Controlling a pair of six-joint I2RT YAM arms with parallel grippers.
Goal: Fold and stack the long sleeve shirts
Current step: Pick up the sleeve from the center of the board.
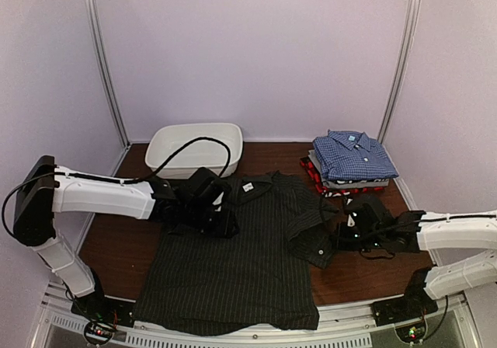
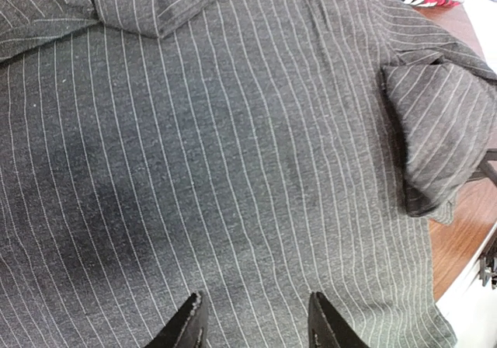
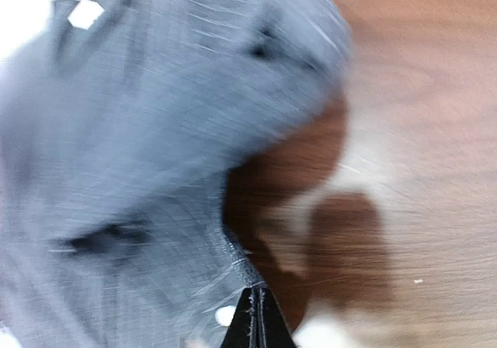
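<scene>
Right now we've got the black pinstripe shirt (image 1: 233, 262) flat on the counter (image 1: 116, 243), collar far, hem near, so its long axis runs away from the bases. Our left fingers (image 2: 186, 328) hover spread over the middle of the shirt's body, gripping nothing. Our right fingers (image 3: 254, 321) are pressed together, apparently pinching the edge of the right sleeve (image 1: 311, 238), tho that view's blurry. The sleeve lies just left of them, so the right arm's nearer and the fold should go leftward across the body.
</scene>
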